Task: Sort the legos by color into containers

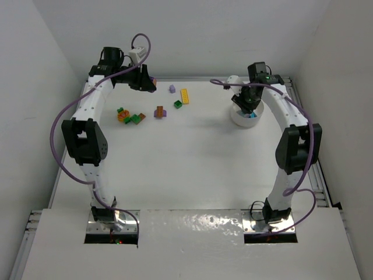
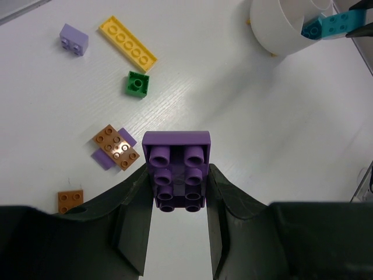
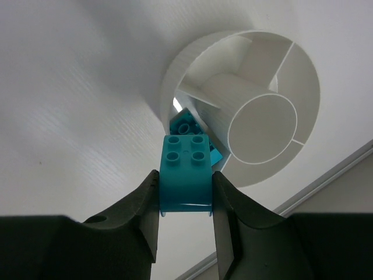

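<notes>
My left gripper [image 2: 178, 178] is shut on a dark purple brick [image 2: 176, 166], held above the table at the back left [image 1: 144, 81]. Loose legos lie beyond it: a lilac brick [image 2: 74, 39], a long yellow plate [image 2: 127, 44], a green brick [image 2: 138, 84], a brown brick on a purple plate [image 2: 116, 147] and an orange brick [image 2: 70, 201]. My right gripper [image 3: 185, 186] is shut on a teal brick [image 3: 185, 169], held over the rim of the white dish [image 3: 303, 64]. Another teal brick [image 3: 187, 125] lies in a wedge below it.
In the top view the dish [image 1: 236, 119] stands at the back right under the right gripper [image 1: 249, 106]. A cluster of green and orange bricks [image 1: 129, 116] lies at the back left. White walls close the table at the back and on both sides.
</notes>
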Tool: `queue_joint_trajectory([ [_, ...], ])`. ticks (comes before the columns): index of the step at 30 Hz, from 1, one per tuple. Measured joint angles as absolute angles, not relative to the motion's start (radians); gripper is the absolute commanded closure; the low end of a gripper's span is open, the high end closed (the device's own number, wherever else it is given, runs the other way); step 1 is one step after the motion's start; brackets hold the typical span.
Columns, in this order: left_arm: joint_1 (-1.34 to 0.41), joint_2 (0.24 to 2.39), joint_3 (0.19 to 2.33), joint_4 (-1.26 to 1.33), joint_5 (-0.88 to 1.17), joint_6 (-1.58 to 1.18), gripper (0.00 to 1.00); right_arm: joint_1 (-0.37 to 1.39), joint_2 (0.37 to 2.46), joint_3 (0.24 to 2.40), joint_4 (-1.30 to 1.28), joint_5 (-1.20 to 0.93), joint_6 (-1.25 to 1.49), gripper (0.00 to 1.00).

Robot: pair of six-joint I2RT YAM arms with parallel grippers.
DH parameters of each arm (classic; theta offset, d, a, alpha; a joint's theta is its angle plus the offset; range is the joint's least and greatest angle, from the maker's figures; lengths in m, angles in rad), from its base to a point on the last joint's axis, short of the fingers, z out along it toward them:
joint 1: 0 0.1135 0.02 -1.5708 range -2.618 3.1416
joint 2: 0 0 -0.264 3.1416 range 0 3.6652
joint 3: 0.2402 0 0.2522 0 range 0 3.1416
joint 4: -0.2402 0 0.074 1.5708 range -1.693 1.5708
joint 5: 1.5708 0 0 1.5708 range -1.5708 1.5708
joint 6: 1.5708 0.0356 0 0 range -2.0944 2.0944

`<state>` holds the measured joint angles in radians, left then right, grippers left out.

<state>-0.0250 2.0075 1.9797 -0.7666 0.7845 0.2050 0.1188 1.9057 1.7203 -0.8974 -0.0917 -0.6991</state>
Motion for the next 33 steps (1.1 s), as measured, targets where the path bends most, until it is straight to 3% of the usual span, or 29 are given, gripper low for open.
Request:
queue_joint_trajectory([
  [17,-0.025,1.998,1.980,-0.765,0.785,0.204,1.00,0.120,1.913,1.629,-0.789,-0.070,-0.829,0.96],
  [21,-0.025,1.998,1.980,-0.764,0.785,0.204,1.00,0.120,1.915,1.623,-0.785,-0.071,-0.846,0.71],
  [22,-0.025,1.998,1.980,-0.764,0.785,0.204,1.00,0.120,1.915,1.621,-0.782,-0.071,-0.847,0.52],
  [27,-0.025,1.998,1.980,-0.759,0.785,0.204,1.00,0.120,1.914,1.613,-0.754,-0.071,-0.836,0.35],
  [29,-0.025,1.998,1.980,-0.759,0.785,0.204,1.00,0.120,1.914,1.610,-0.734,-0.072,-0.832,0.23],
  [33,-0.025,1.998,1.980,-0.759,0.785,0.204,1.00,0.120,1.899,1.593,-0.693,-0.078,-0.818,0.21],
])
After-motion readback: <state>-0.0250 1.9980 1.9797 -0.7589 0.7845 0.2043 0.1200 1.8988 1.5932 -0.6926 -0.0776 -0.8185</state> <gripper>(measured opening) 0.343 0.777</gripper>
